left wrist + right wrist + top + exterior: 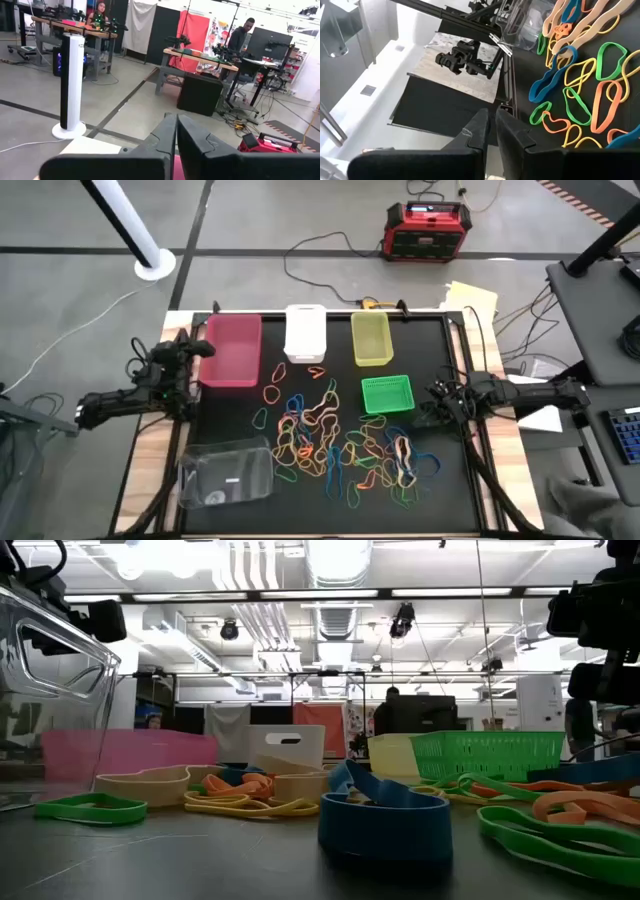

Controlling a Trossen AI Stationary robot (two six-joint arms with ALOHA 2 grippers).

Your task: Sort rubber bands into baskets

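Two grippers sit pressed together and empty at the table's sides. Seen from overhead, the left gripper [205,348] waits at the mat's nine o'clock edge, just beside the magenta-pink basket [232,350]; in its own wrist view its fingers [165,137] meet with no gap. The right gripper [437,402] rests at about three o'clock, its fingers [479,131] nearly touching, near the small green mesh basket [387,394] at its nine o'clock. Outward from there, the rubber bands [335,442] lie loose in a tangled spread over the black mat's [455,500] middle, toward five o'clock from centre. Along the twelve o'clock edge stand the white basket [305,333] and yellow-green basket [371,338]. The clear basket [226,473] sits at seven o'clock, right beside the bands.
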